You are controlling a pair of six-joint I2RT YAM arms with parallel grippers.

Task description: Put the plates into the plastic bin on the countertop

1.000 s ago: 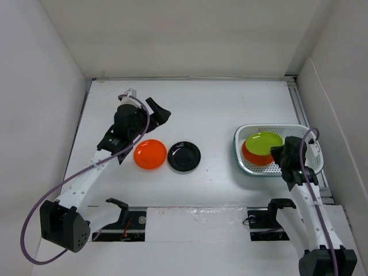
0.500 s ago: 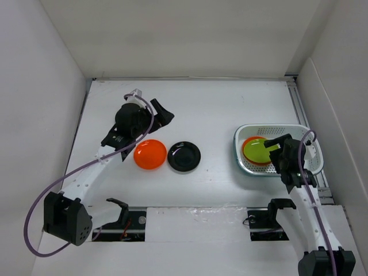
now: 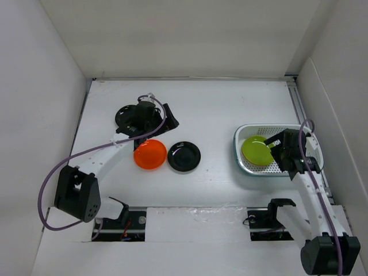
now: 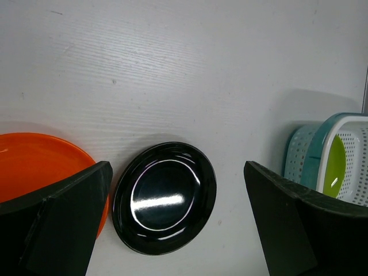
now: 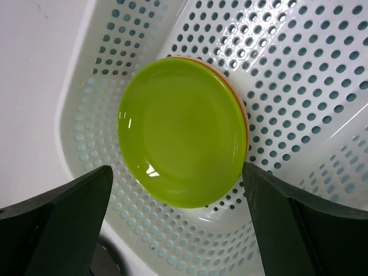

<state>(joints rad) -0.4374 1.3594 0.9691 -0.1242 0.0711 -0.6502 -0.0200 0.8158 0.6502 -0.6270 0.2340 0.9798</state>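
Observation:
A lime green plate [image 3: 256,150] [image 5: 181,129] lies flat in the left half of the plastic bin [image 3: 270,127] [image 5: 299,63], on an orange plate whose rim [image 5: 245,118] peeks out beneath. My right gripper [image 3: 276,153] [image 5: 177,169] hovers open just above them, holding nothing. On the countertop [image 3: 230,103] sit an orange plate [image 3: 150,154] [image 4: 34,167] and a glossy black plate [image 3: 184,156] [image 4: 165,197] side by side. My left gripper [image 3: 169,118] [image 4: 175,169] is open and empty, behind and above these two, looking down at the black plate.
White walls bound the countertop at the back, left and right. The bin [image 4: 305,155] stands near the right wall, with a metal rail [image 3: 299,106] running along that side. The arm bases and black clamps [image 3: 118,208] sit at the near edge.
My right gripper opened and released the lime green plate, which settled flat onto the orange plate in the bin. My left arm moved lower.

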